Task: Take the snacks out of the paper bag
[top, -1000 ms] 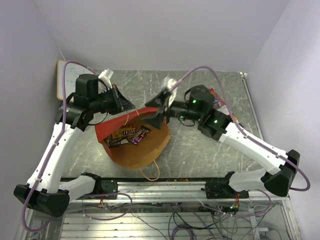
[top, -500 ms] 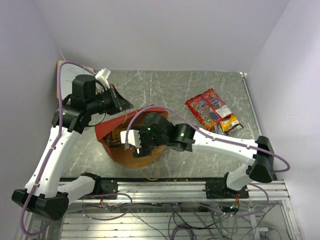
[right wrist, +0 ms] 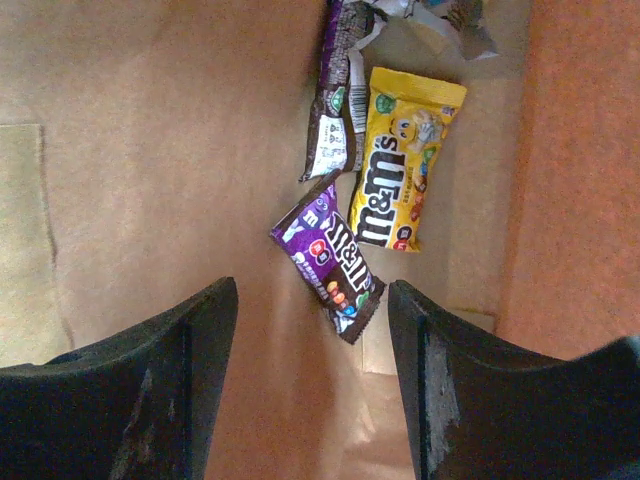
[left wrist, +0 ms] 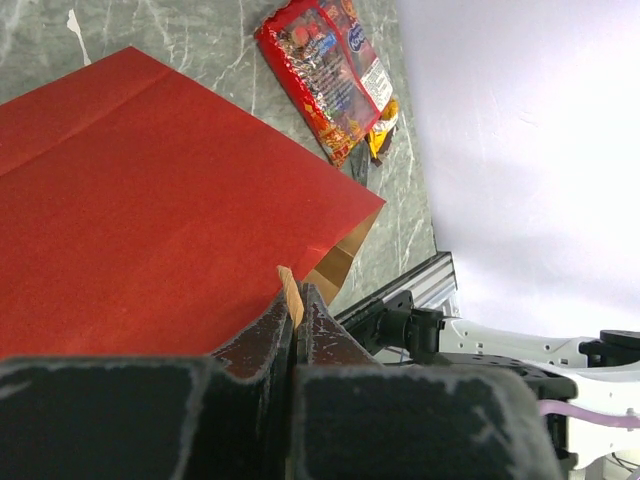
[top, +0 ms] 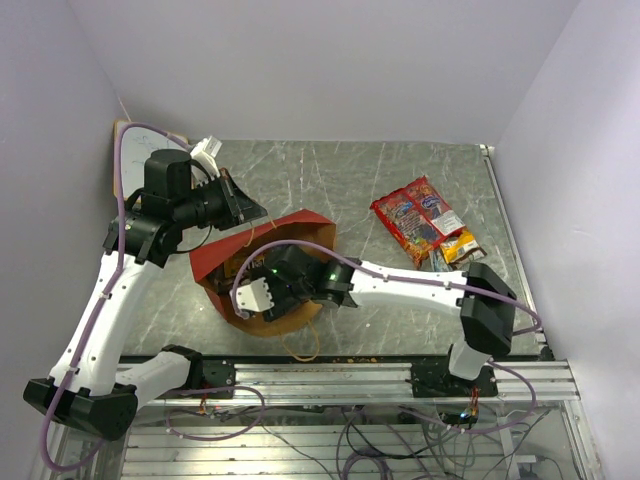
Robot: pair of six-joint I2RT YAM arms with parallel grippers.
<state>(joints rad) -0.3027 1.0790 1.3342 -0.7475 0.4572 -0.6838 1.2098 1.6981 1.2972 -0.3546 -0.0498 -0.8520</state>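
1. Where the right arm stretches leftward from its base, the bag lies on its side on the table. Its mouth faces the near edge, and a loop handle trails out over the tabletop.
2. The right gripper sits inside that mouth, above the brown lining. Its jaws stand well apart and hold nothing.
3. In the right wrist view a purple pack lies just ahead of the fingers, touching neither.
4. Past it lie a yellow pack and a brown pack, side by side and touching. A crumpled silvery wrapper lies at the bag's deep end.
5. The left gripper is at the bag's raised far edge. Its jaws are closed tight on the bag's other loop handle, and a sliver of it sticks out between the fingers.
6. Out on the table, farther back and to the right, two red packets lie flat, well apart from the bag. A small orange-yellow pack touches their near right end.
7. A white board stands in the far left corner, against the wall.
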